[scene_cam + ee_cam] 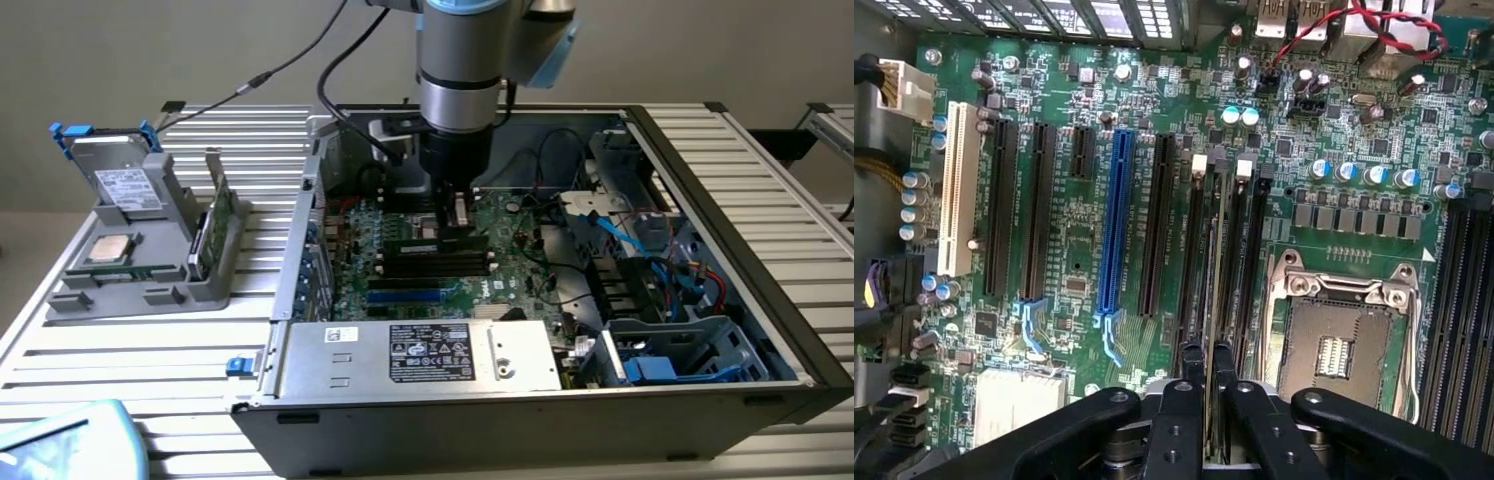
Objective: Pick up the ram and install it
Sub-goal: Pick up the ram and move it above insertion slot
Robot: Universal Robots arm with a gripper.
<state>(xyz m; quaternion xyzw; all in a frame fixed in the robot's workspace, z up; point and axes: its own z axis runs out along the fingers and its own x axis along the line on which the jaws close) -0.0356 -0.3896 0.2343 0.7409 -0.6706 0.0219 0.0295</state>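
Jaws clamped on one ram [1210, 285] — edge-on, over one motherboard [1076, 215]

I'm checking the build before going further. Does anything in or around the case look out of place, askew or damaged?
Nothing looks damaged or spilled. One oddity: the CPU socket is empty, while a silver CPU chip lies on the grey holder beside the case. The tool holds the ram over the slots.

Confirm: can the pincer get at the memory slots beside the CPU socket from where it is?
Probably yes. The pincer, shut on the ram, hangs right over the memory slots, with no cable or card crossing between; the red wires sit off at the board's edge.
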